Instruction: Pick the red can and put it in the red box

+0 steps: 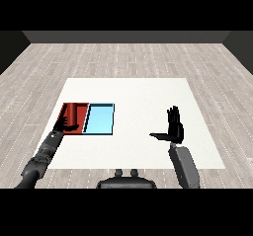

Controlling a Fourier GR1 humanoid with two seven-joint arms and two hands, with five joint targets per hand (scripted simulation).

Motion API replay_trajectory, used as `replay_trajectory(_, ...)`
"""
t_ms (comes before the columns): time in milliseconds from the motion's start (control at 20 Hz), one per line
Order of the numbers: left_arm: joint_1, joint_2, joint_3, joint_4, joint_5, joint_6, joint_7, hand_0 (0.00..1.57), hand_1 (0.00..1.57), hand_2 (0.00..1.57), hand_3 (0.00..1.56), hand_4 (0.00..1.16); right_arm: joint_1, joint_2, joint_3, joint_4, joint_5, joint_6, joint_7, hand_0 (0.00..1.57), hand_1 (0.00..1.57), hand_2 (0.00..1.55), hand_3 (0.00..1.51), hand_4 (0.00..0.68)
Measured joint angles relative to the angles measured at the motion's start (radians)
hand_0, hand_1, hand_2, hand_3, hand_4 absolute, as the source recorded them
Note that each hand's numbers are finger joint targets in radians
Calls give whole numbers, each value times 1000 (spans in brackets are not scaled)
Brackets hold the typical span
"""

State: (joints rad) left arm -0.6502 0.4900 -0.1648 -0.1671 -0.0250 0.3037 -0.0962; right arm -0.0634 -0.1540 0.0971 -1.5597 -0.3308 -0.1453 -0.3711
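The red can [71, 111] stands upright inside the red tray [83, 112] at the table's left side. My left hand [63, 124] is at the can's lower part, with fingers on its left side and the thumb curled across its base. The can's bottom is hidden behind that hand. My right hand [174, 127] hovers over the table's right half, far from the can. It is open, with fingers straight up and the thumb pointing left, and it holds nothing.
The light blue tray [101, 119] lies directly right of the red tray, touching it. The white table [143, 97] stretches out between the trays and my right hand. Grey wooden floor surrounds the table.
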Motion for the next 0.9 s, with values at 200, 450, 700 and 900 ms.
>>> replay_trajectory(200, -22, 12, 31, 55, 13, -7, -29, 0, 0, 0, 0, 0, -8, 2, -6, 1, -3, 8, -3, 0, 0, 0, 0, 0)
replay_trajectory(450, -41, 5, 194, -55, 176, -64, -219, 470, 470, 470, 0, 0, -15, -5, -16, 6, -22, 33, -1, 0, 0, 0, 0, 0)
replay_trajectory(700, -37, -75, 328, -214, 341, -243, -447, 0, 0, 0, 0, 0, -16, -6, -9, 11, -21, 48, -7, 0, 0, 0, 0, 0)
replay_trajectory(900, 7, -192, 352, -351, 413, -358, -588, 0, 0, 0, 0, 0, -8, -14, 3, 18, -3, 63, -23, 0, 0, 0, 0, 0)
